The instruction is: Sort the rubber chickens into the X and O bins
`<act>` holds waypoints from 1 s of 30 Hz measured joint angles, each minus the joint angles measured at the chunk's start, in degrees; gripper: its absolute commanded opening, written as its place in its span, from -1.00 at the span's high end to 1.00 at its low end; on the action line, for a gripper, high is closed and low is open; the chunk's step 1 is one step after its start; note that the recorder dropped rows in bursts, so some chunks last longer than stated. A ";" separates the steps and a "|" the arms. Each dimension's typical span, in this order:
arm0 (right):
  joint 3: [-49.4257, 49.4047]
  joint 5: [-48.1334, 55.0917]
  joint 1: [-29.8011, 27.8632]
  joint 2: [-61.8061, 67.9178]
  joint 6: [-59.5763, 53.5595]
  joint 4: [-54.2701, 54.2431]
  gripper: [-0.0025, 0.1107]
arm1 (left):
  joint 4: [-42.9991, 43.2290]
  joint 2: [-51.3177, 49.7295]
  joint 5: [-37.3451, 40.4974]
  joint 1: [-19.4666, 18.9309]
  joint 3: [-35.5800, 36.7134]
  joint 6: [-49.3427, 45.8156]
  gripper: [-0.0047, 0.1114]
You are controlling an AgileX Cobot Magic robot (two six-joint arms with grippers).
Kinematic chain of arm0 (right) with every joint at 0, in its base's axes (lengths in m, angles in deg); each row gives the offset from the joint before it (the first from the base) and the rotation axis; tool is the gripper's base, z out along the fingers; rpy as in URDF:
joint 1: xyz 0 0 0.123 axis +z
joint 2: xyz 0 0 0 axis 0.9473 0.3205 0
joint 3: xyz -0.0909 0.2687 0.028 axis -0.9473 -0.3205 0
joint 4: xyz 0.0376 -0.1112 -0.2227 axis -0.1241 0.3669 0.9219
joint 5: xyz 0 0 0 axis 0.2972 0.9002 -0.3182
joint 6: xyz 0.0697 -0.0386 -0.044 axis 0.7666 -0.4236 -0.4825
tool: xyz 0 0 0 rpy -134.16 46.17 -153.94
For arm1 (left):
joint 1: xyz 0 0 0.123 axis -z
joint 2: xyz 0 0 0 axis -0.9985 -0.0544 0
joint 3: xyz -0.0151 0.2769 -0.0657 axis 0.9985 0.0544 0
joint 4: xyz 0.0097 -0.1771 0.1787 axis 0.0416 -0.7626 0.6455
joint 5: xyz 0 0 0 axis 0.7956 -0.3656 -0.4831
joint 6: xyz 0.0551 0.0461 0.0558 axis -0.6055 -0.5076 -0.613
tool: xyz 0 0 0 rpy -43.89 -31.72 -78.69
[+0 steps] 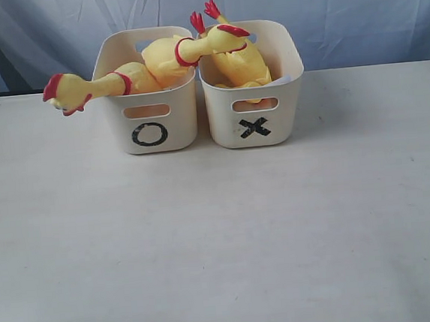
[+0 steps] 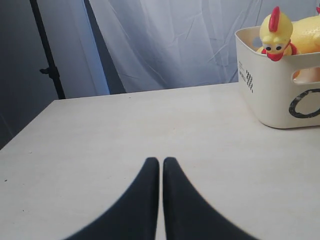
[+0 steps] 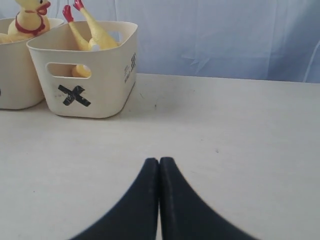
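Observation:
Two cream bins stand side by side at the back of the table, the O bin (image 1: 175,123) on the left and the X bin (image 1: 286,98) on the right. One rubber chicken (image 1: 73,90) lies in the O bin with its head hanging out over the left rim. A larger chicken (image 1: 168,59) also sits in the O bin, its head leaning across over the X bin. A third chicken (image 1: 246,68) is head-down in the X bin, red feet up. Neither gripper shows in the exterior view. My left gripper (image 2: 161,161) and right gripper (image 3: 159,160) are shut and hold nothing, well above the bare table in front of the bins.
The left wrist view shows the O bin (image 2: 270,95) with a chicken head (image 2: 276,32) above its rim, and a dark stand pole (image 2: 47,55) past the table's edge. The right wrist view shows the X bin (image 3: 100,85). A pale blue cloth hangs behind.

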 measured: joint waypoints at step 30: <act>0.00 2.00 0.00 0.00 -0.54 0.20 0.96 | 0.00 0.00 0.00 0.00 0.00 0.00 0.85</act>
